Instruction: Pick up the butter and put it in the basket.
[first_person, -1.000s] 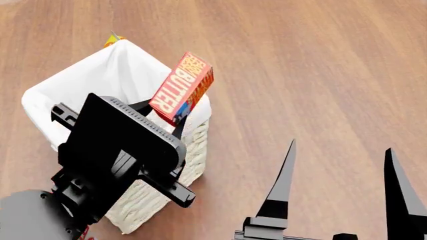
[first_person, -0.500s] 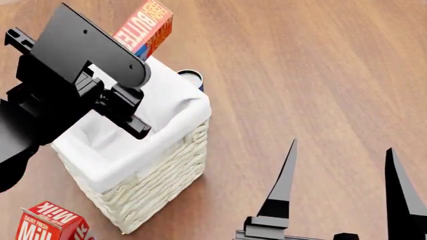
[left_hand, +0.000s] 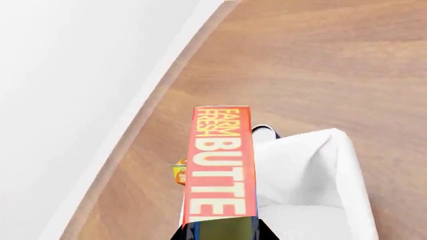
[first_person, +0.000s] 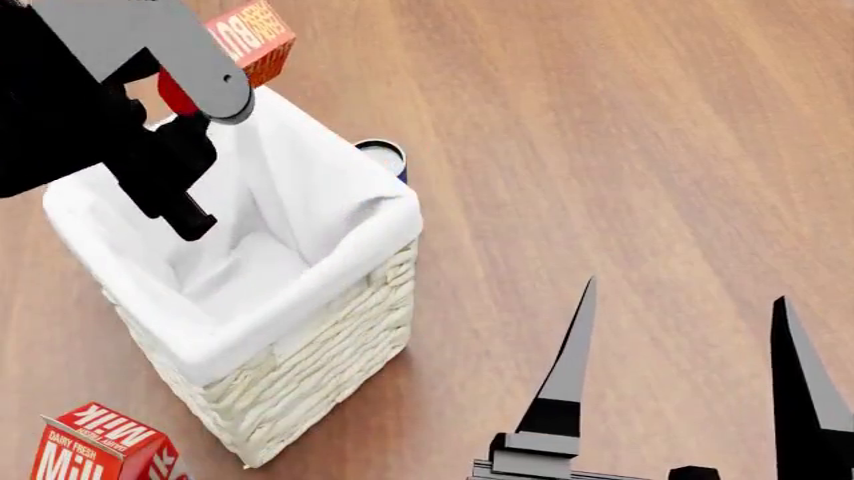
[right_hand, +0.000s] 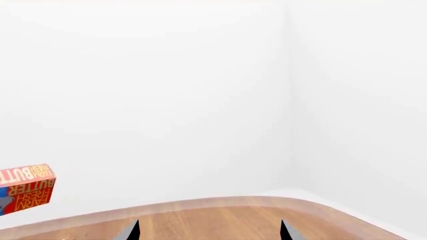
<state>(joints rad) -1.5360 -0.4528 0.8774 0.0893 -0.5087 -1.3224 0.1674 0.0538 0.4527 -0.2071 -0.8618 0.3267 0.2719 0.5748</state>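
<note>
The left claw (first_person: 200, 75) was clenched on the butter (first_person: 254, 38), holding the small red-and-orange carton up in the air above the far left part of the scene. In the head view the carton showed past the far rim of the basket (first_person: 320, 330), partly hidden by the dark arm that crossed the basket's left side. In the left wrist view the butter (left_hand: 220, 165) ran lengthwise out from the claw, its lettered face up, with the white cloth liner (left_hand: 313, 185) of the basket below and beside it; a small orange-and-yellow thing (left_hand: 179, 172) peeked out by its edge, too little of it visible to name. In the right wrist view the butter (right_hand: 23, 187) hung clear of the wooden surface against the white wall.

The basket stood upright on the tabletop (first_person: 641, 150), nothing visible inside it. A dark round can (first_person: 383, 153) stood touching its far right corner. A milk carton (first_person: 100, 445) lay near its left corner.

The right claw (first_person: 681, 370) rested at the near right, its two black fingers (first_person: 567, 360) spread apart and holding nothing.
</note>
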